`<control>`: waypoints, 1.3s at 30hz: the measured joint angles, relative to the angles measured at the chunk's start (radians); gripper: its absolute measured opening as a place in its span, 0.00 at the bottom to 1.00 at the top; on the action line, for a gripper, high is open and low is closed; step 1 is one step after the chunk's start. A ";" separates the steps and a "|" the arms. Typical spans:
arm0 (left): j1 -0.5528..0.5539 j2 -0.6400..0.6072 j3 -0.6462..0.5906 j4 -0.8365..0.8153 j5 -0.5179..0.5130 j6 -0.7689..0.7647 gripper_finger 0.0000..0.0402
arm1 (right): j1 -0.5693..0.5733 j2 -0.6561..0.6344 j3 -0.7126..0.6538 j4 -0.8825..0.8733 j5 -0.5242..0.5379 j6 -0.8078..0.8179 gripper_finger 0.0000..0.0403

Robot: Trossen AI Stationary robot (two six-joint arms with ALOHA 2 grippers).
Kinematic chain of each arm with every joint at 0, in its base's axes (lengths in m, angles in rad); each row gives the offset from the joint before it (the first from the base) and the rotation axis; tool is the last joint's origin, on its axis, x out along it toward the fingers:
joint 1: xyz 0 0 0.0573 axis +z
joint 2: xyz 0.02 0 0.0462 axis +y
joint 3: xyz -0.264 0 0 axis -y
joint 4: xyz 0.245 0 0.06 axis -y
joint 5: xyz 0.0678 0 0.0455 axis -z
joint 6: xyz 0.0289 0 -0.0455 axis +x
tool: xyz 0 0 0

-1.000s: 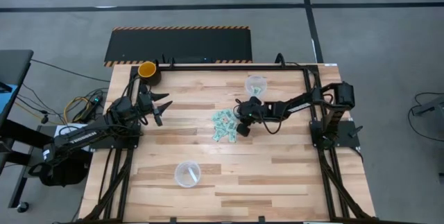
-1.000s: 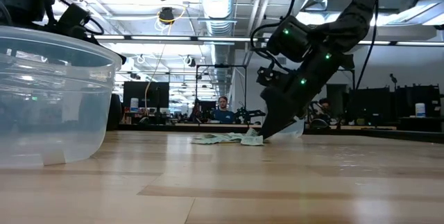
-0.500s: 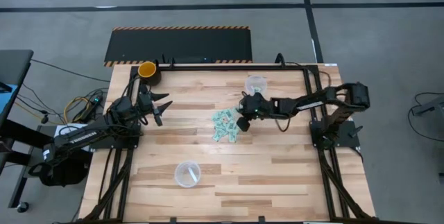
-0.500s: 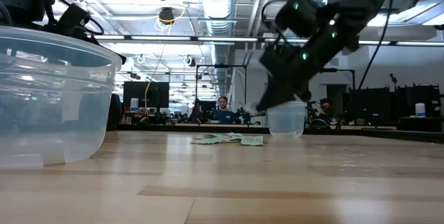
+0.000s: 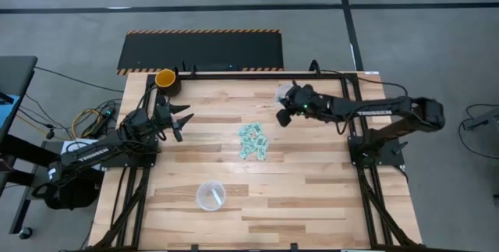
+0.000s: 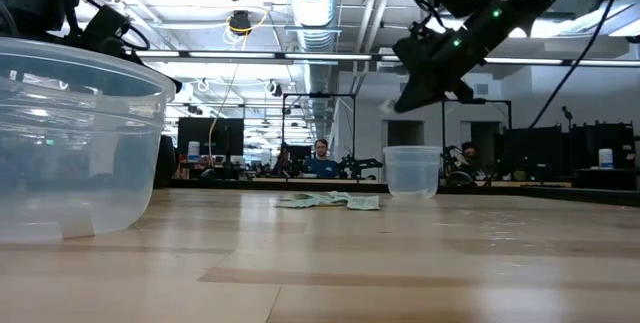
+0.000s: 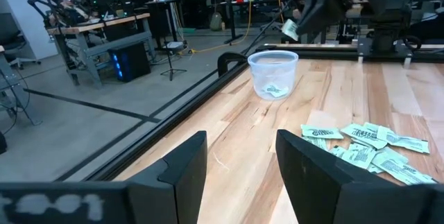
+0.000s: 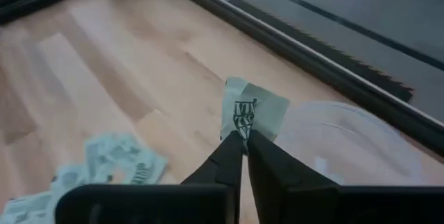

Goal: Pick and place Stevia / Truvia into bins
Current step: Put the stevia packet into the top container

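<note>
The Stevia packets [image 5: 252, 141] lie in a loose pile mid-table, also seen as the pile [image 7: 368, 144] in the left wrist view. My right gripper [image 5: 283, 117] is raised beside the far clear cup [image 5: 287, 93], shut on one packet [image 8: 253, 115]. That far cup [image 7: 272, 73] has a packet lying inside it. The second clear cup [image 5: 210, 195] stands near the table's near edge. My left gripper [image 5: 181, 124] waits open over the table's left part, touching nothing. My right gripper pinches one mint-and-white packet by its end [image 8: 243, 132] between its two fingertips [image 8: 232, 151]. The rest of the packet sticks out past the tips. The fingers slant downward. The packet [image 7: 290, 28] is lifted clear, in the air beside the far cup's rim.
A yellow-orange cup [image 5: 166, 78] stands at the table's far left corner. The near clear cup [image 6: 70, 143] fills the low view's left. A black rail [image 7: 229, 61] runs along the far edge. Bare wood lies between the pile and the near cup.
My right gripper has risen from the right side of the pile with one packet in its tips and swung toward the table's far edge, ending up high beside the far clear cup. The pile has stayed in place. My left arm has kept still.
</note>
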 joint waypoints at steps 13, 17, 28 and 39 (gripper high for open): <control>0.000 0.000 0.000 0.000 0.000 0.000 0.41 | -0.108 0.032 0.000 -0.078 0.012 -0.001 0.09; 0.000 0.000 0.000 0.000 0.000 0.000 0.41 | -0.111 0.059 0.000 -0.073 0.011 -0.002 0.14; 0.000 0.000 0.000 0.000 0.000 0.000 0.41 | -0.075 0.094 0.001 -0.059 -0.016 -0.002 0.31; 0.000 0.000 0.000 0.000 0.000 0.000 0.41 | 0.114 0.109 0.001 0.134 -0.178 -0.018 0.34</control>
